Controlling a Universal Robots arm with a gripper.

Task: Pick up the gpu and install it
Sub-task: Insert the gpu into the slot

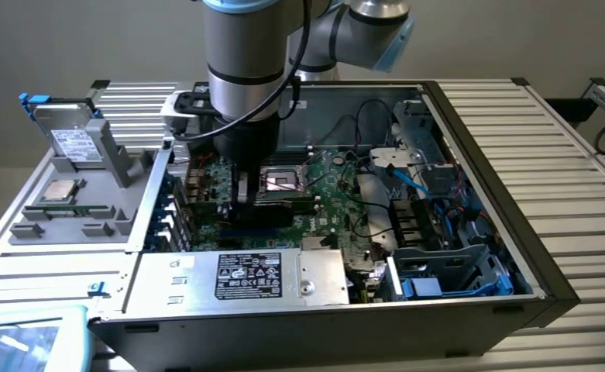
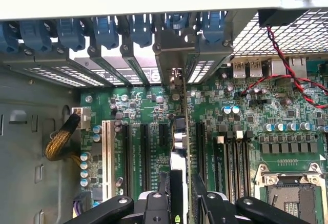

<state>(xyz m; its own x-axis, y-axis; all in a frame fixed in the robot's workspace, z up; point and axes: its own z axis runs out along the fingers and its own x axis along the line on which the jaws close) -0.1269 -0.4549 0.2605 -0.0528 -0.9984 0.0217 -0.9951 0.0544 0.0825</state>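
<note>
Tool (image 2: 180, 196) clamped on upright gpu (image 2: 184, 114) at motherboard (image 2: 138, 106) slots; power-supply label (image 1: 247, 276) print illegible.

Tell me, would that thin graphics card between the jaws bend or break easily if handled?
Probably stiff: the graphics card stands straight on edge between the jaws, no sag. Likely fragile, being so thin with small parts on its side. Let go unsupported, it would probably tip over.
</note>
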